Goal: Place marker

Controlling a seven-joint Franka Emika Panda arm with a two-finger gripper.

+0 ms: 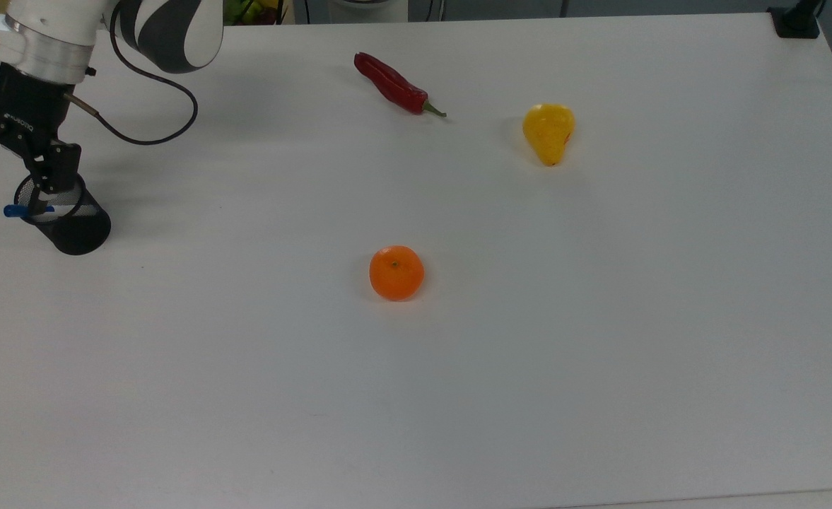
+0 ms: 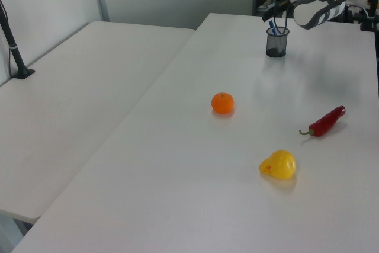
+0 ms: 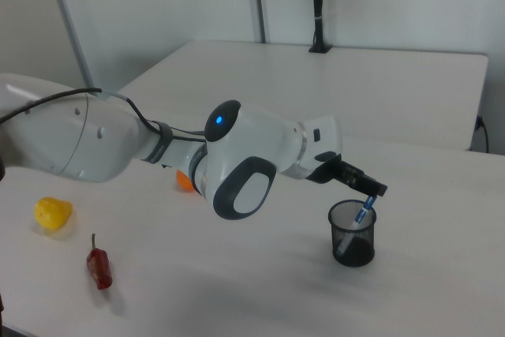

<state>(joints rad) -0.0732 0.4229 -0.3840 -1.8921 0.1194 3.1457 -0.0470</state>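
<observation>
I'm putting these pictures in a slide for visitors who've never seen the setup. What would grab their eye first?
Probably the gripper, open above a black mesh cup at the top view's left, with the marker leaning in the cup, its blue end over the rim. Next come three bright items on the white table: a red chili, a yellow pear and an orange.
</observation>
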